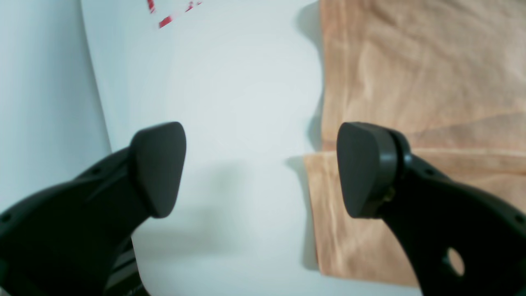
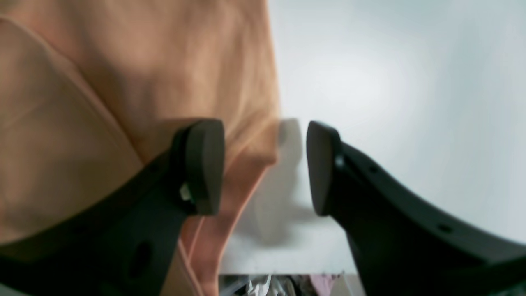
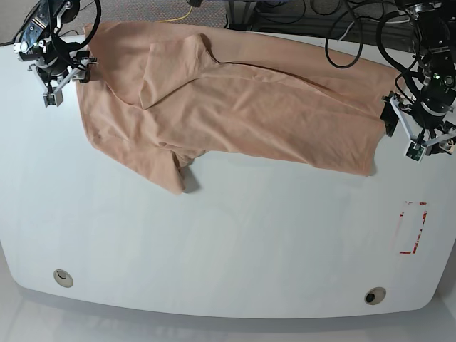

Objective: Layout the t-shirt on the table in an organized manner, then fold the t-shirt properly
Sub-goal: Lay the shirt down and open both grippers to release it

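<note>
Table (image 3: pixel 228 242): glossy white top, rounded near corners, fills most of the base view. Near half bare. Beyond the far edge, dark floor with black cables and one yellow cable (image 3: pixel 187 10).

T-shirt (image 3: pixel 235 100): peach-pink, spread on the far half of the table. Long axis runs side to side across the base view, dropping slightly toward that view's right. Body lies mostly flat with shallow wrinkles. At the view's left end the cloth is doubled over itself, a folded flap with a diagonal crease, and one sleeve sticks out toward the near edge. The view's right end finishes in a fairly straight edge; can't tell for sure whether that is the hem. No print visible.

Left gripper (image 1: pixel 261 170): at the shirt's right-hand end in the base view, just off the straight edge. Wrist view shows fingers spread wide, nothing between them but white tabletop; one pad overlaps a layered cloth edge in the picture, contact cannot be judged.

Right gripper (image 2: pixel 265 166): at the opposite end, far corner of the table. Fingers moderately apart; cloth edge lies between and under them, blurred, no clamping evident.

Red tape rectangle (image 3: pixel 413 228): near the table's right side in base view, clear of the shirt.

Two round grommets (image 3: pixel 63 277) near the front edge, well apart.
</note>
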Robot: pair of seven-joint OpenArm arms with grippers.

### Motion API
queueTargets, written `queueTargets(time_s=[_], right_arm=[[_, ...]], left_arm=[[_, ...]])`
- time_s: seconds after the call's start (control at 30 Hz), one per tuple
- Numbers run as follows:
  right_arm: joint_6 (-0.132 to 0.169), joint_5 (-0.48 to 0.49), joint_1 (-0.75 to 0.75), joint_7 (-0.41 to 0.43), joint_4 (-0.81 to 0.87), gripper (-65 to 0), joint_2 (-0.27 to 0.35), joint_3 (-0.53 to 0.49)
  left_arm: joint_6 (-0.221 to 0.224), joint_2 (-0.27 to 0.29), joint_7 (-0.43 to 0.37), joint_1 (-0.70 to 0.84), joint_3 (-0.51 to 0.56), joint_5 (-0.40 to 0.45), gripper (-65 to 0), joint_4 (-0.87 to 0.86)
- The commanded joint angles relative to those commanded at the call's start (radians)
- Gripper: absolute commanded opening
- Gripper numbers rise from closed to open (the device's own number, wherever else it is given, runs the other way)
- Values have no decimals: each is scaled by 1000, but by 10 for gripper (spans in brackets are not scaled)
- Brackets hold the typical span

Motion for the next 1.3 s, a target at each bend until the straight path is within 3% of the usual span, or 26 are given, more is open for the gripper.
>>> queueTargets(time_s=[0.4,0.47,0.6,0.63,1.3], right_arm=[[0,-3,17,0,-2,-376,-18,-49],[0,-5,18,0,-2,-436,-18,-49],[0,-6,38,0,-21,-633,-12,-51],[0,-6,41,0,-31,-650,-12,-51],[0,-6,103,69,-255,-650,163,-52]], left_arm=[[0,0,0,-2,2,0,-113,-8],[0,0,0,-2,3,0,-113,-9],[0,0,0,-3,3,2,-113,-11],[0,0,0,-3,3,2,-113,-11],[2,-2,0,2,2,2,-113,-11]])
